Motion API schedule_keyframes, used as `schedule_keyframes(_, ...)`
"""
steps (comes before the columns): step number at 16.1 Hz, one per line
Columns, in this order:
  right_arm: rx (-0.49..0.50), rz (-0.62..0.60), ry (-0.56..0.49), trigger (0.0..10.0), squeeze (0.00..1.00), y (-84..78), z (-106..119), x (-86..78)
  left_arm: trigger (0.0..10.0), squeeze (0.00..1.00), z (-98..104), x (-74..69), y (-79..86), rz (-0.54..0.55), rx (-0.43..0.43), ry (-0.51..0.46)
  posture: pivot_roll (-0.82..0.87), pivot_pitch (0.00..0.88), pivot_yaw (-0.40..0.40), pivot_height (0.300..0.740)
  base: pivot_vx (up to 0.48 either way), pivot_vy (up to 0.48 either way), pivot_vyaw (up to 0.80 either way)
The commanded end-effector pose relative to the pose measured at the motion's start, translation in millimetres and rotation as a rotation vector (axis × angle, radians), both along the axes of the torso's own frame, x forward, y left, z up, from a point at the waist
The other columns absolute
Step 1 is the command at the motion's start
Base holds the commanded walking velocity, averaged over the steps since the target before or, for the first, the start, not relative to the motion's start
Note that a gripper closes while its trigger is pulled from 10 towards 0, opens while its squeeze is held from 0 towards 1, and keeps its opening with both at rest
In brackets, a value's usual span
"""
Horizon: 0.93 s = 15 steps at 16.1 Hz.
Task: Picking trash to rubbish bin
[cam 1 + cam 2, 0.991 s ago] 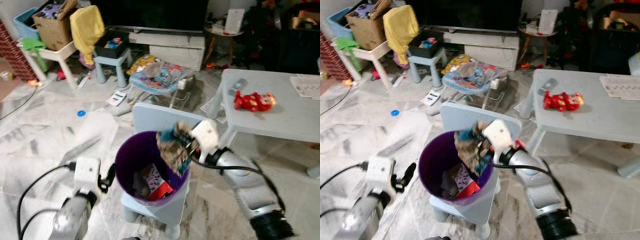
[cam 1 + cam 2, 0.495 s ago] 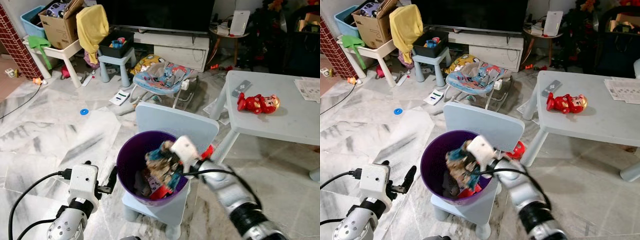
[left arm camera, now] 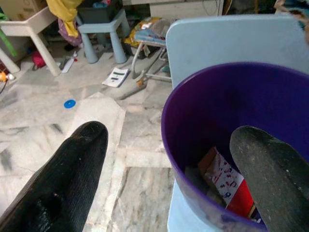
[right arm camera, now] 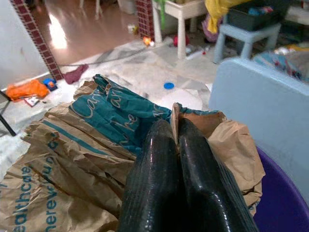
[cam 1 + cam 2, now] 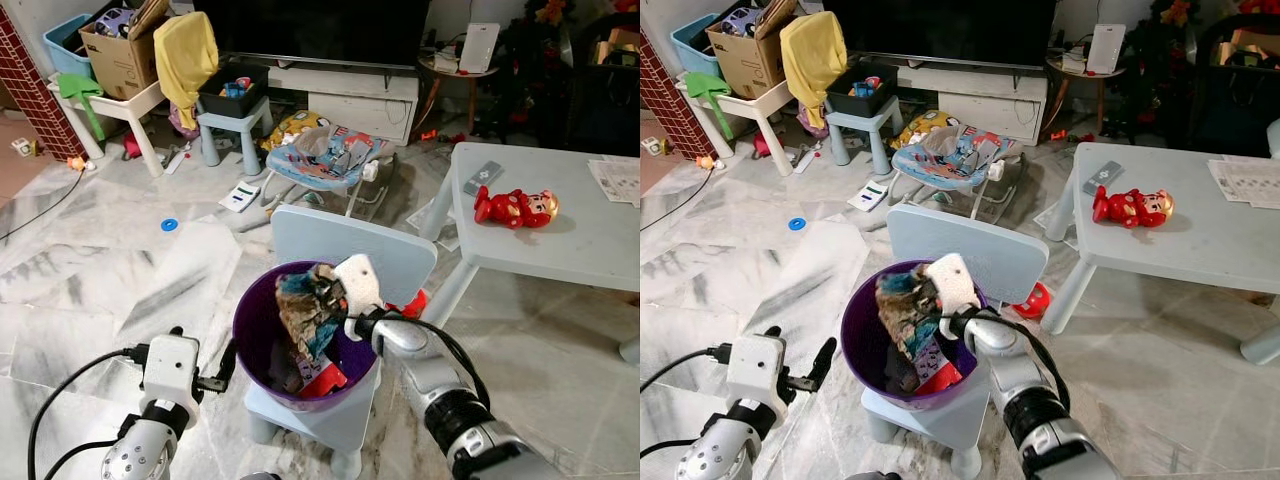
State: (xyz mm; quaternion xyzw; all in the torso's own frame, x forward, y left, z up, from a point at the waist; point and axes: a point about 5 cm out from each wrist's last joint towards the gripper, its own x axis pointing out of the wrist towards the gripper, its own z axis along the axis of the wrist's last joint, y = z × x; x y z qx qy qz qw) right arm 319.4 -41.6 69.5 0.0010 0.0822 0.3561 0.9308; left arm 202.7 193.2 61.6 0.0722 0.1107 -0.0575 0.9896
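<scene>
Trash is the crumpled paper bag [image 4: 91,145], brown with teal print, and the right gripper [image 4: 176,133] pinches a fold of it between its two fingers [image 4: 157,179], pressed tight together so the light paper cannot slip. The bag hangs below this gripper, over the open mouth of the purple bin [image 5: 258,330], which stands on a small pale blue chair [image 5: 345,250]. I judge it is held there so it falls inside when released. The left gripper [image 3: 169,169] waits with fingers spread, just beside the bin's outer wall.
</scene>
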Motion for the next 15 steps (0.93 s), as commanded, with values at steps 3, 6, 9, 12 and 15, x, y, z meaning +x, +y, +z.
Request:
schedule_keyframes(3,0.028,-0.006,0.006,10.0,1.0,2.8,-2.2,-1.1,10.0,1.0,-21.5,2.9,14.5,0.01,0.018,0.029,0.14,0.103,-0.026,0.74,0.0,0.0,0.0)
schedule_keyframes(6,0.025,-0.015,0.011,10.0,1.0,0.2,-4.1,-1.4,10.0,1.0,-41.6,3.0,28.4,0.025,0.014,0.073,0.14,0.105,-0.027,0.74,0.0,0.0,0.0)
schedule_keyframes(9,0.026,-0.02,0.012,10.0,1.0,-1.9,-5.6,-1.0,10.0,1.0,-58.0,2.6,30.4,0.018,0.004,0.103,0.14,0.105,-0.027,0.74,0.0,0.0,0.0)
schedule_keyframes(12,0.027,-0.023,0.009,10.0,1.0,-2.4,-6.2,-1.4,10.0,1.0,-90.4,-6.6,34.3,-0.033,-0.051,0.2,0.13,0.103,-0.027,0.74,0.0,0.0,0.0)
schedule_keyframes(15,0.028,-0.03,0.0,10.0,1.0,-3.2,-5.0,-0.2,10.0,1.0,-93.9,-7.6,29.1,-0.116,-0.105,0.209,0.13,0.101,-0.028,0.74,0.0,0.0,0.0)
